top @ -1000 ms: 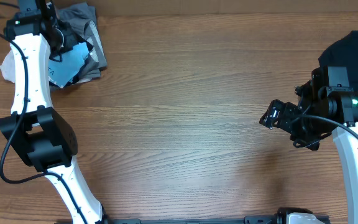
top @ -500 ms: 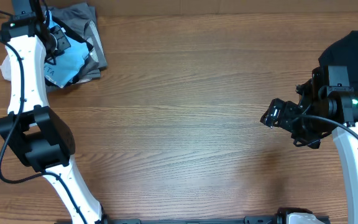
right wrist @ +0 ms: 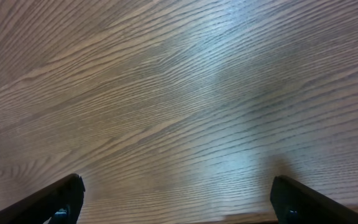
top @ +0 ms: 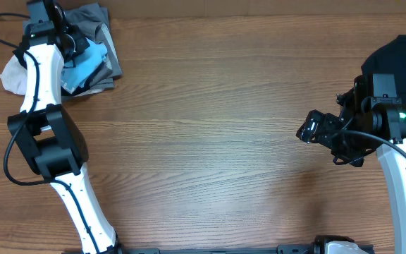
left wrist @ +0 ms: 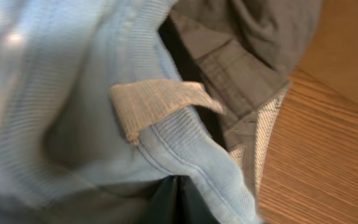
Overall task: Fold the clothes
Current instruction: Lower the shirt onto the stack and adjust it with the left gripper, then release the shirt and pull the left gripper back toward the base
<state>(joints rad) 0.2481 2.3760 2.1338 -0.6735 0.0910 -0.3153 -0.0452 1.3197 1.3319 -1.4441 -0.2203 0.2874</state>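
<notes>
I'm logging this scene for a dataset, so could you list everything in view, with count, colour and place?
table: one, brown wood grain, fills the overhead view
light blue T-shirt: one, sky blue, on the pile at the table's far left corner
grey garment: at least one, grey, under and beside the blue shirt in the same pile
off-white garment: one, off-white, crumpled at the left edge of the pile
black garment: one, black, at the far right edge of the table
left arm: one, white and black, reaching to the pile
right arm: one, white and black, at the right side
left gripper: one, dark, shut and empty, just over the blue shirt
right gripper: one, black, open above bare table
</notes>
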